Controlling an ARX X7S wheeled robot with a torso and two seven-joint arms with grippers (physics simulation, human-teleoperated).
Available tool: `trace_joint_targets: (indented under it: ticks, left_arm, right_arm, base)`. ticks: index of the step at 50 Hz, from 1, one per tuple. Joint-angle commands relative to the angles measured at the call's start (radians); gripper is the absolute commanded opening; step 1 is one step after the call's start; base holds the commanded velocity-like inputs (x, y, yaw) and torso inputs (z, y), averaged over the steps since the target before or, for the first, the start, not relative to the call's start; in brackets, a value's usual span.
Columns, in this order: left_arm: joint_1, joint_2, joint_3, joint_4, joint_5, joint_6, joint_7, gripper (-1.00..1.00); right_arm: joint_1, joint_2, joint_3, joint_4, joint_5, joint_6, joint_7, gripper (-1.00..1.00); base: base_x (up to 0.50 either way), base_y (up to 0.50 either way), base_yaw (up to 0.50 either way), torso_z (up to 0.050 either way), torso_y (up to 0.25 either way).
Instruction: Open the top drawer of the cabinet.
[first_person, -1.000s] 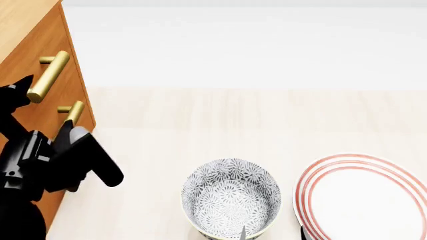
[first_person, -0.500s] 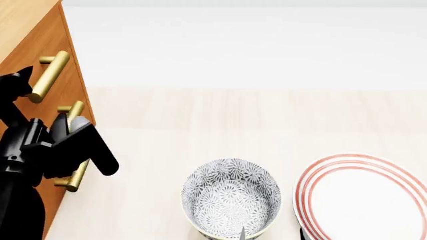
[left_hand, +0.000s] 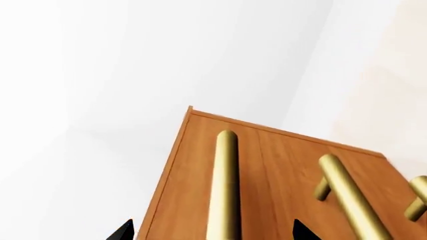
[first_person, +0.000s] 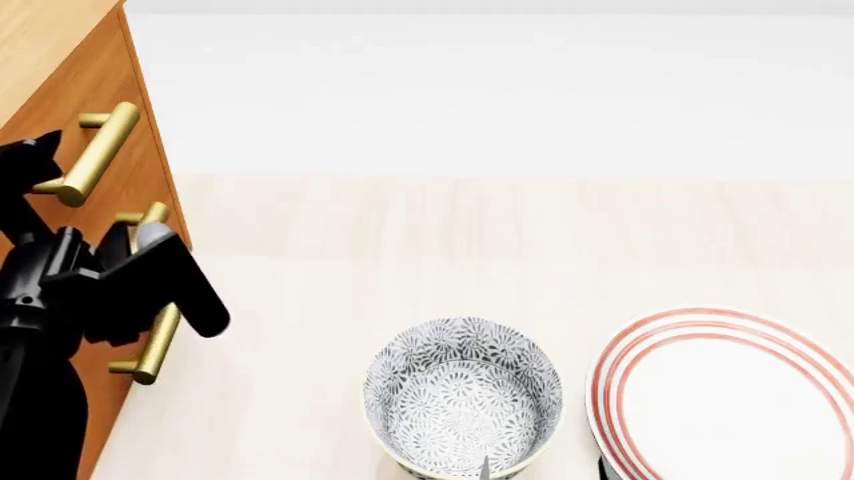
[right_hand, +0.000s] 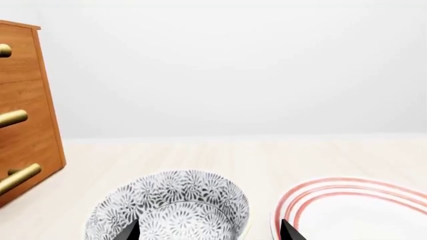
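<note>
Brass handles (left_hand: 223, 190) on cabinet (left_hand: 280, 170)

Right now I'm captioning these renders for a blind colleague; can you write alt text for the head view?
The black left gripper reaches toward the brass handle of the top drawer on the cabinet at the left. A second brass handle shows below, partly behind the arm. On the pale wood surface nearer the camera stand a grey patterned bowl and a red-ringed white plate.
</note>
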Motion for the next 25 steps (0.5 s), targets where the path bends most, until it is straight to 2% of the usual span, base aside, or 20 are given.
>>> trace_joint_targets:
  ticks: [1, 25]
  left_arm:
    - [-0.008, 0.028, -0.045, -0.075, -0.01, 0.023, 0.014, 1.0]
    - [-0.049, 0.046, -0.009, -0.21, 0.004, 0.085, -0.007, 1.0]
  right_arm:
    - [0.002, -0.019, 0.017, 0.011, -0.01, -0.009, -0.022, 1.0]
    - [0.004, -0.012, 0.008, 0.007, 0.0, 0.0, -0.012, 1.0]
  base:
    - [0.0, 0.0, 0.0, 0.0, 0.0]
    - [0.0, 0.0, 0.0, 0.0, 0.0]
